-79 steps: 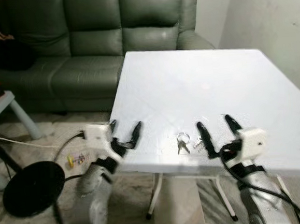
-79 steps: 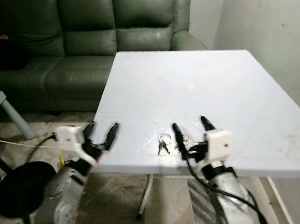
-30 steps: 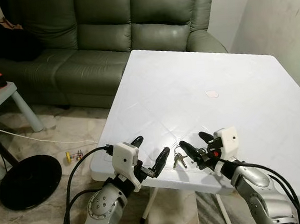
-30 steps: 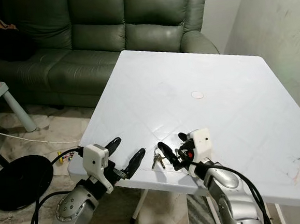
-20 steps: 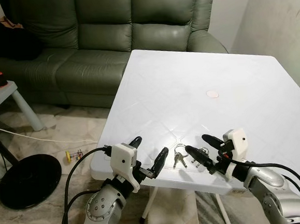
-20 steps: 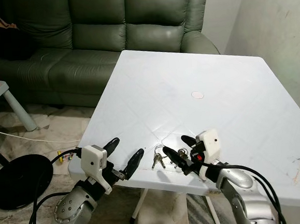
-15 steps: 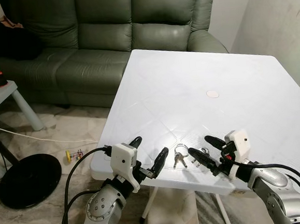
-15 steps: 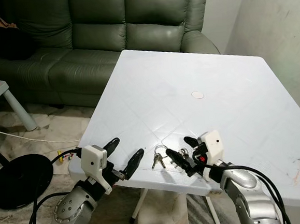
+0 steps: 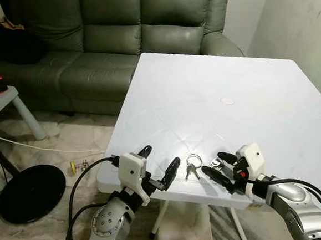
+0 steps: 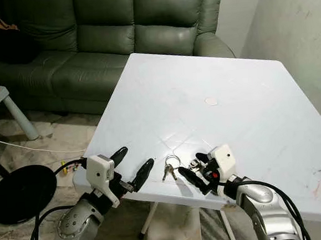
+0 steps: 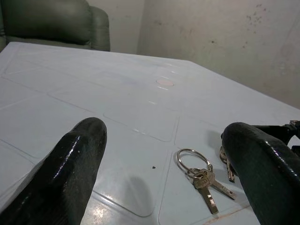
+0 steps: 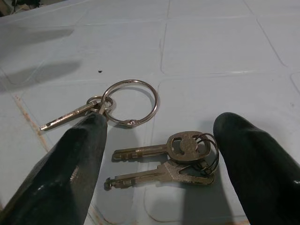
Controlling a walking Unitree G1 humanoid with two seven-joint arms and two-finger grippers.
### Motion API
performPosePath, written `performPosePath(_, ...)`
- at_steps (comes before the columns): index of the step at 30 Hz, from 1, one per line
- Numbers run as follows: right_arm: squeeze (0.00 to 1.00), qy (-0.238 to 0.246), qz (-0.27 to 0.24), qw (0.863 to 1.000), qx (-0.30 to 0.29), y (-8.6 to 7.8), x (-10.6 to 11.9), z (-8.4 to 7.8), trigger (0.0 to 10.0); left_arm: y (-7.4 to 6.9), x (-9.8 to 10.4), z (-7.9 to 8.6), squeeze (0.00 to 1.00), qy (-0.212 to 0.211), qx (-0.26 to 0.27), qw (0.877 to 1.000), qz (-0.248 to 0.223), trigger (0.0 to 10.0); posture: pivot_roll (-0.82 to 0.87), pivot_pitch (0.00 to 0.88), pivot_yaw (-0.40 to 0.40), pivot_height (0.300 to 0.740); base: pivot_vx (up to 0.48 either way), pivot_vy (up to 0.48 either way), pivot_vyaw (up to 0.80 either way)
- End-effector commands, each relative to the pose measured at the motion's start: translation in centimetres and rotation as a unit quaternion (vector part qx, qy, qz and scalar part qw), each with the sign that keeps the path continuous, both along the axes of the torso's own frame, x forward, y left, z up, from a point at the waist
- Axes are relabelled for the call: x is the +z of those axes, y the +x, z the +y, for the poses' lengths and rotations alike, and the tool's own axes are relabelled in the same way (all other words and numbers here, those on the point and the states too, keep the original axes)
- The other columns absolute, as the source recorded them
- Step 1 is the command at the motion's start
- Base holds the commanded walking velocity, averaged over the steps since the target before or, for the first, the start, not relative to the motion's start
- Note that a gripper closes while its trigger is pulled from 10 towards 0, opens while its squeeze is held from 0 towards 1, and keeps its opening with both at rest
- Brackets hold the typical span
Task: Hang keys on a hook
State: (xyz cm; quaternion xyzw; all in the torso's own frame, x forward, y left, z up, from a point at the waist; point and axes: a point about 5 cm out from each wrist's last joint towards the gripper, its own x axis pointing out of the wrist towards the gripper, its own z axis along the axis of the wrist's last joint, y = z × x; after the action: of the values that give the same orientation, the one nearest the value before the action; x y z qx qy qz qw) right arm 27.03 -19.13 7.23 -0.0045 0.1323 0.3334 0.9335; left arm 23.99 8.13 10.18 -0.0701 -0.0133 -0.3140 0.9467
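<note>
Two bunches of keys lie flat on the white table (image 9: 213, 88) close to its near edge: one set on a big ring (image 9: 192, 165) and, just to its right, a smaller pair of keys (image 12: 176, 159). The right hand (image 9: 219, 169) sits low at the table edge with its two fingers spread wide, and in the right wrist view the small pair lies between the fingers while the big ring lies just beyond the tip of one finger (image 12: 75, 159); no finger touches a key. The left hand (image 9: 160, 167) is held at the near edge to the left of the keys, its fingers also spread and holding nothing, the ring set a little way off to its right. Against half a second ago, the right hand has come lower and nearer the small pair, while the left hand and both bunches have kept their places. The sofa (image 9: 115, 40) stands beyond the table's far edge. How many keys hang on the big ring is hard to make out.
</note>
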Motion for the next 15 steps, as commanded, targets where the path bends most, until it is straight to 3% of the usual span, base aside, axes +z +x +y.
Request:
performPosePath(1, 0.00, -0.012, -0.005, 1.000, -0.002, 0.21, 0.17, -0.40, 0.5, -0.04, 0.45, -0.14, 0.00, 0.001, 0.000, 1.000, -0.007, 10.0, 0.06, 0.026, -0.072, 0.740, 0.000, 0.000, 0.00)
performPosePath(2, 0.00, -0.012, -0.005, 1.000, -0.002, 0.24, 0.19, -0.43, 1.6, -0.04, 0.47, -0.16, 0.00, 0.001, 0.000, 1.000, -0.008, 10.0, 0.06, 0.028, -0.072, 0.740, 0.000, 0.000, 0.00)
performPosePath(4, 0.00, -0.011, -0.005, 1.000, -0.003, 0.26, 0.19, -0.45, 1.0, -0.02, 0.49, -0.16, 0.00, 0.000, 0.000, 1.000, -0.008, 10.0, 0.06, 0.027, -0.073, 0.740, 0.000, 0.000, 0.00)
performPosePath(5, 0.00, -0.013, -0.006, 1.000, -0.003, 0.27, 0.19, -0.46, 1.5, -0.01, 0.50, -0.16, 0.00, 0.000, 0.000, 1.000, -0.008, 10.0, 0.06, 0.029, -0.074, 0.740, 0.000, 0.000, 0.00)
performPosePath(8, 0.00, -0.016, -0.007, 1.000, -0.005, 0.31, 0.11, -0.66, 0.5, -0.02, 0.49, -0.17, 0.00, -0.001, 0.001, 1.000, -0.007, 10.0, 0.06, 0.032, -0.074, 0.740, 0.000, 0.000, 0.00)
performPosePath(10, 0.00, -0.020, -0.008, 1.000, -0.010, 0.36, 0.07, -0.85, 2.3, -0.04, 0.49, -0.18, 0.00, -0.002, 0.001, 1.000, -0.007, 10.0, 0.06, 0.033, -0.074, 0.740, 0.000, 0.000, 0.00)
performPosePath(13, 0.00, -0.020, -0.007, 1.000, -0.011, 0.39, 0.05, -0.95, 1.9, -0.07, 0.48, -0.19, 0.00, -0.002, 0.001, 1.000, -0.006, 10.0, 0.06, 0.034, -0.074, 0.740, 0.000, 0.000, 0.00)
performPosePath(15, 0.00, -0.023, -0.008, 1.000, -0.015, 0.44, 0.03, -1.13, 2.7, -0.05, 0.47, -0.21, 0.00, -0.002, 0.001, 1.000, -0.006, 10.0, 0.06, 0.033, -0.074, 0.740, 0.000, 0.000, 0.00)
